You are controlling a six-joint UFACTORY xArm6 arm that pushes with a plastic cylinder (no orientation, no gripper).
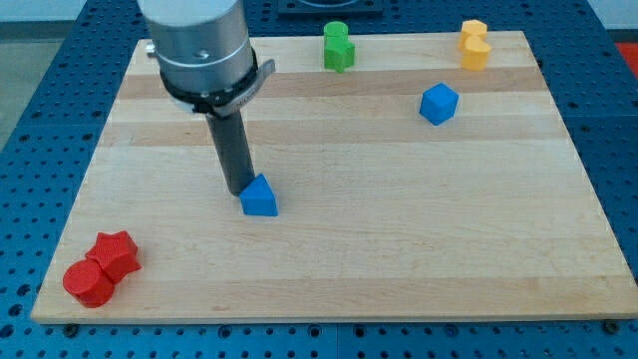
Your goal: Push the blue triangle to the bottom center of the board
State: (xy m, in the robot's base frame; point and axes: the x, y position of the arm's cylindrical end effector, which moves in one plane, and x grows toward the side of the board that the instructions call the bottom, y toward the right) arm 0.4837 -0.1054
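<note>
Pushing set-up on the table. My tip rests at the upper-left edge of the blue triangle, touching or just beside it; no jaws are fitted, only a bare rod, so nothing grips. The triangle lies left of centre, about mid-height. Standing above and to the left of the block, the rod is judged well placed to drive it down and rightward to the bottom centre. That path looks free. A red star and red cylinder sit touching at bottom left; a blue cube, green block and orange block lie well apart, toward the view's top.
</note>
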